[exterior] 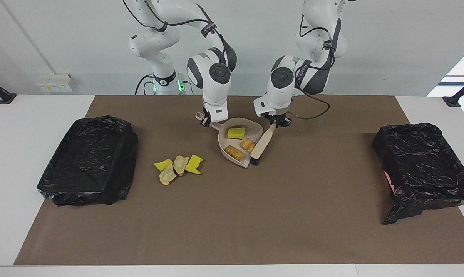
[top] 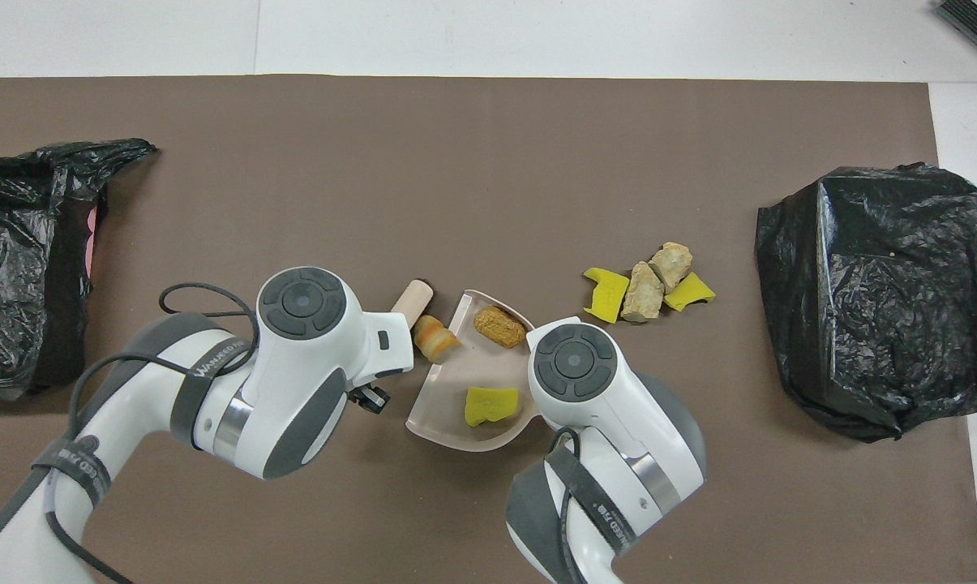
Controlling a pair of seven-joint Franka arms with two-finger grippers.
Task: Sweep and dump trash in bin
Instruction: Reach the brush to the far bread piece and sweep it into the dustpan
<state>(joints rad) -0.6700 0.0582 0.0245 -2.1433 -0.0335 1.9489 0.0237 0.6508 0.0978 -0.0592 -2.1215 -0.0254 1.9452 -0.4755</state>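
Seven trash scraps (exterior: 180, 166) — three in the dustpan (exterior: 251, 126), four clustered beside it.

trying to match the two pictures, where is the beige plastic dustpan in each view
Facing view: the beige plastic dustpan lies at centre, just below the two arms, three scraps in it.
Overhead view: it lies low at centre, between the two white arms.
Shared landmark: the yellow sponge piece lying in the dustpan.

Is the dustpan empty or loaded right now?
Loaded: the dustpan holds three scraps; four others lie on the mat beside it.
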